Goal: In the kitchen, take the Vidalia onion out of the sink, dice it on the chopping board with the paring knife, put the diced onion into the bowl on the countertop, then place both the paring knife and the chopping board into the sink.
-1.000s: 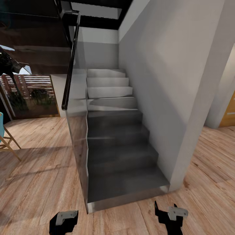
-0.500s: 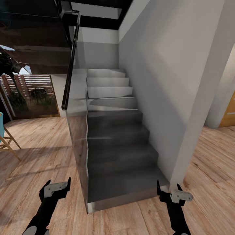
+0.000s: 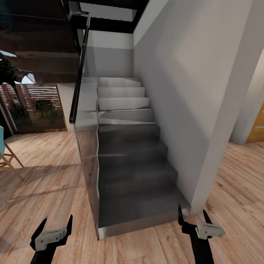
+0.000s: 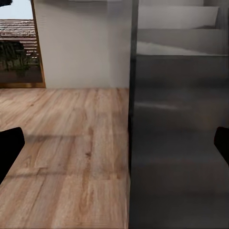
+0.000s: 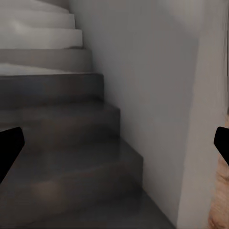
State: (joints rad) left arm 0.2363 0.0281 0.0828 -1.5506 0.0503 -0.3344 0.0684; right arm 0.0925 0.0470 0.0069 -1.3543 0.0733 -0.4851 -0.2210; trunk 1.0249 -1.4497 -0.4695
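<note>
The onion, sink, chopping board, paring knife, bowl and countertop are out of view. In the head view my left gripper (image 3: 57, 219) hangs open over the wooden floor, left of the staircase's bottom step. My right gripper (image 3: 192, 211) is open too, close to the step's right corner and the foot of the white wall. Each wrist view has black fingertips (image 4: 9, 150) (image 5: 9, 145) at the picture's edges, set wide apart with nothing between them.
A grey staircase (image 3: 132, 172) rises straight ahead. A glass balustrade (image 3: 88, 154) with a black handrail (image 3: 79, 77) runs along its left side, and a white wall (image 3: 190, 110) along its right. Wooden floor (image 3: 40, 183) spreads to both sides. A blue chair (image 3: 5, 154) stands far left.
The camera has not moved. The left gripper has dropped lower and to the left since half a second ago, fingers wider apart. The right gripper has shifted slightly lower and to the right.
</note>
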